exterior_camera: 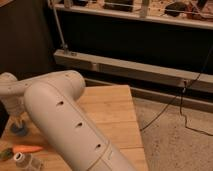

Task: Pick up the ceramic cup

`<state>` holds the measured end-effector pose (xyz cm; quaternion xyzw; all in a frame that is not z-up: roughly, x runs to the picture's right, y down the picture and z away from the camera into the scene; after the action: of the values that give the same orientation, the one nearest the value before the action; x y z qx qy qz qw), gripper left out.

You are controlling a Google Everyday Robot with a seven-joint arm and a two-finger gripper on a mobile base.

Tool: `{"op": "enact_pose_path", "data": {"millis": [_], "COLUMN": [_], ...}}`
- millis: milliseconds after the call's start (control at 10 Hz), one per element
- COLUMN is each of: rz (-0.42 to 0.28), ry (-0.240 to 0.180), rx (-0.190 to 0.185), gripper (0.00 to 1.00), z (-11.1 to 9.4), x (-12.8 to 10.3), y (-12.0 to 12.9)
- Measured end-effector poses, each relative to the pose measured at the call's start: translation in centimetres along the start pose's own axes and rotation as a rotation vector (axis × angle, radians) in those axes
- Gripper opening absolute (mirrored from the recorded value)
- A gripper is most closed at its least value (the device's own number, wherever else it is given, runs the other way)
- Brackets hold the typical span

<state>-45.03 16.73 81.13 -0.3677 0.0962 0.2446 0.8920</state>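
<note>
The ceramic cup (20, 130) is a small, squat, dull grey-blue cup near the left edge of the wooden table (107, 112). My gripper (17, 120) comes down from the white wrist at the far left and sits right over the cup, hiding its top. My thick white arm (70, 120) crosses the table from the lower middle to the left and hides much of the surface.
An orange carrot (29, 149) lies in front of the cup, with a green item (5, 154) to its left and a small clear jar (22, 161) at the bottom edge. A metal rack base (130, 70) stands behind the table. A black cable (172, 107) runs over the speckled floor.
</note>
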Motion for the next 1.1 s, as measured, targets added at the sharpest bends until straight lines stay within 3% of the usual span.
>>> {"op": "enact_pose_path", "data": {"millis": [100,200,400,600,800,1100], "rz": [-0.008,-0.011,-0.006,0.020,0.096,0.224], "ry": [0.011,0.013,0.018,0.042,0.072,0.066], "rx": [-0.007,-0.012,-0.032,-0.042,-0.040,-0.046], "gripper": [0.44,0.38,0.16,0.01,0.00,0.00], "z": [0.8,1.0,1.2,0.2,-2.5,-8.1], "x": [0.2,0.3,0.3,0.8,2.0,4.2], "y": [0.0,0.1,0.2,-0.3,-2.1,-6.1]}}
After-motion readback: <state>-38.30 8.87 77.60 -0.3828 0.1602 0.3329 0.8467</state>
